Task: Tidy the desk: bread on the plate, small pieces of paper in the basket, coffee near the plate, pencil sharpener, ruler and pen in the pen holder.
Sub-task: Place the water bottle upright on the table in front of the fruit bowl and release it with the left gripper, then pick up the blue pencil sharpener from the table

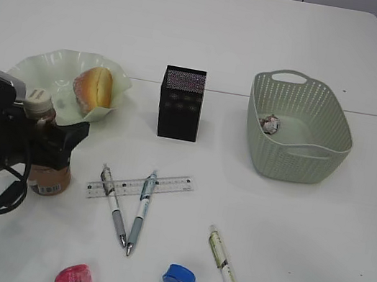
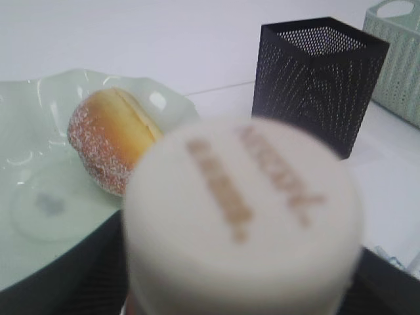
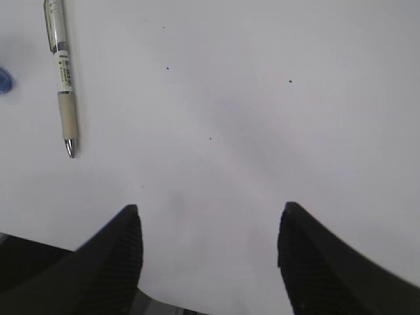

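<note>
A: Just beside the plate, front-left of it, the coffee bottle stands upright with the left gripper clamped round its body. Bread is on the plate.

B: And the right gripper?

A: Spread wide over bare table, grasping nothing, a pen nearby. Ruler, two pens across it, both sharpeners lie loose; pen holder behind, paper in the basket.

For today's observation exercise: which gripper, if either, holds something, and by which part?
The left gripper grips the coffee bottle around its upper body, below the cap. The right gripper is open, holding nothing.
</note>
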